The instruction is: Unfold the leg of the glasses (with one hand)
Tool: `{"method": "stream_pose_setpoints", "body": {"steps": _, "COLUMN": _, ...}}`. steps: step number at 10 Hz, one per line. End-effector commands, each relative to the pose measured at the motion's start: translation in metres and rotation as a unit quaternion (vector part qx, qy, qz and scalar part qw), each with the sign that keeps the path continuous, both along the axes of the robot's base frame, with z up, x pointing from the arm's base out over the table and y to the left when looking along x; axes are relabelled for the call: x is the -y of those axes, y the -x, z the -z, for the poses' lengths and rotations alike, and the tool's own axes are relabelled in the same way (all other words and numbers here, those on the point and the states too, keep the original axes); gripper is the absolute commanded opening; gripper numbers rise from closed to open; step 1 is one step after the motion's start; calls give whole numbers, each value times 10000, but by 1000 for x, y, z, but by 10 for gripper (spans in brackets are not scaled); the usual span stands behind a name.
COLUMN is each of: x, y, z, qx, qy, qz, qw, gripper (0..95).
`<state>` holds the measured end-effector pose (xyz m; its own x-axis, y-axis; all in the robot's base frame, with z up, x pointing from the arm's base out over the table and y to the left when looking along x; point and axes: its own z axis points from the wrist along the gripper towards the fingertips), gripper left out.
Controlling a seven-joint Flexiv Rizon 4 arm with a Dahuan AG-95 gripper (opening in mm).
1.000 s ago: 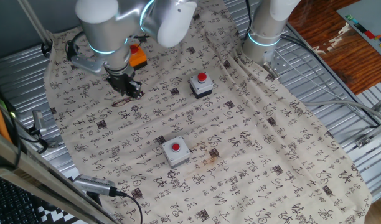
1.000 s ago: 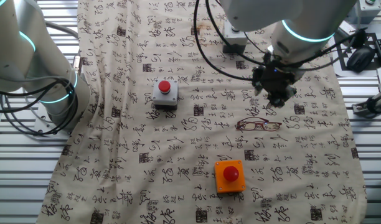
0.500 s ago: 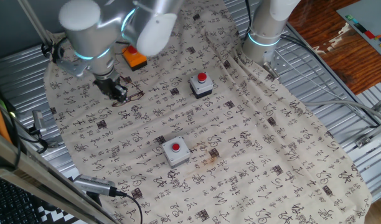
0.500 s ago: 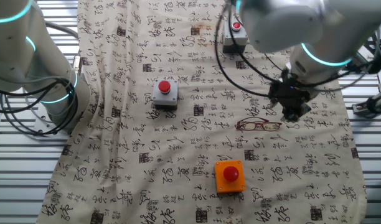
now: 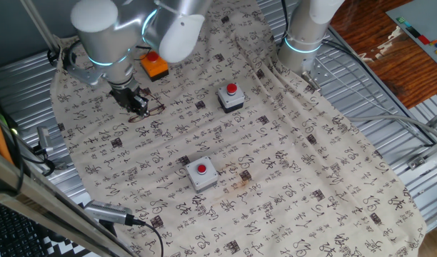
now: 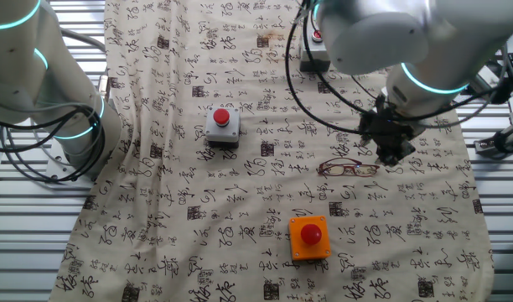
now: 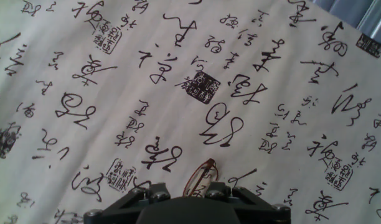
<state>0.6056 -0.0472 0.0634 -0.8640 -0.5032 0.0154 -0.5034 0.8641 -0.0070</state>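
Observation:
The glasses [image 6: 347, 169] lie flat on the printed cloth, thin reddish-brown wire frames with clear lenses. My gripper [image 6: 389, 156] stands low over their right end in this view. In the one fixed view the gripper [image 5: 138, 106] hides part of the glasses [image 5: 156, 109]. In the hand view one lens rim [image 7: 200, 175] shows just above the gripper's dark body [image 7: 184, 208], which hides the rest of the frame. The fingertips do not show, so I cannot tell if the jaws are open or shut.
An orange button box [image 6: 309, 236] sits near the glasses on the front side. Two grey button boxes with red buttons [image 6: 222, 126] [image 6: 314, 48] stand farther off. A second arm's base [image 6: 47, 92] stands at the cloth's left edge.
The arm swung from above the glasses' middle to their end a second ago and has since shifted only slightly. The glasses have not moved.

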Motion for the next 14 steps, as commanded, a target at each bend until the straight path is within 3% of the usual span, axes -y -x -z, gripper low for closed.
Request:
{"method": "stream_pose_setpoints", "body": {"steps": 1, "x": 0, "y": 1, "z": -1, "qx": 12, "qy": 40, "qz": 731, "qw": 9973, "gripper": 380}}
{"method": "stream_pose_setpoints", "body": {"steps": 2, "x": 0, "y": 1, "z": -1, "qx": 6, "qy": 49, "qz": 901, "qw": 9959, "gripper": 380}}
{"method": "stream_pose_setpoints", "body": {"steps": 4, "x": 1, "y": -1, "z": 0, "qx": -135, "qy": 156, "qz": 1170, "qw": 9929, "gripper": 380}}
{"method": "stream_pose_setpoints", "body": {"steps": 9, "x": 15, "y": -2, "z": 13, "qx": -99, "qy": 83, "qz": 1152, "qw": 9933, "gripper": 380}}
{"method": "stream_pose_setpoints", "body": {"steps": 14, "x": 16, "y": 1, "z": 15, "qx": -177, "qy": 32, "qz": 1271, "qw": 9917, "gripper": 380}}
